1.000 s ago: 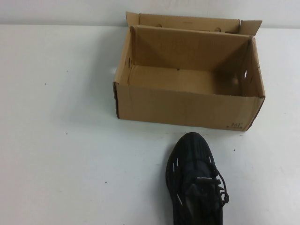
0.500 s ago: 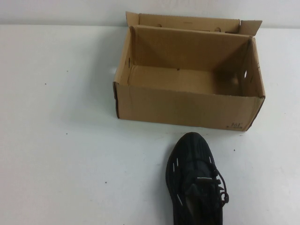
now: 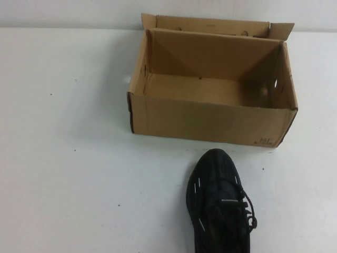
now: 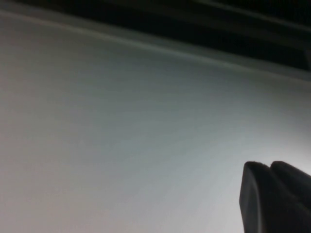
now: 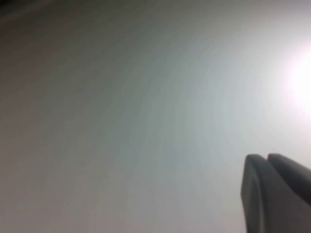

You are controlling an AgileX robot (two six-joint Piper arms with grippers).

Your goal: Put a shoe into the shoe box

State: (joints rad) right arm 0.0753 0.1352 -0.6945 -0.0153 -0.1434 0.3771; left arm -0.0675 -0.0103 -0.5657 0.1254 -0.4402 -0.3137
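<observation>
In the high view, the black knit shoe lies on the white table near the front edge, right of centre, its toe pointing toward the shoe box; its heel is cut off by the view's edge. The brown cardboard shoe box stands open and empty behind it, flaps upright. Neither arm shows in the high view. My left gripper shows only in the left wrist view, its dark fingertips together over bare white surface, holding nothing. My right gripper shows only in the right wrist view, fingertips together and empty. Neither wrist view shows the shoe or the box.
The white table spreads to the left of the box and shoe. A pale wall runs along the table's back edge behind the box. A dark strip crosses one edge of the left wrist view.
</observation>
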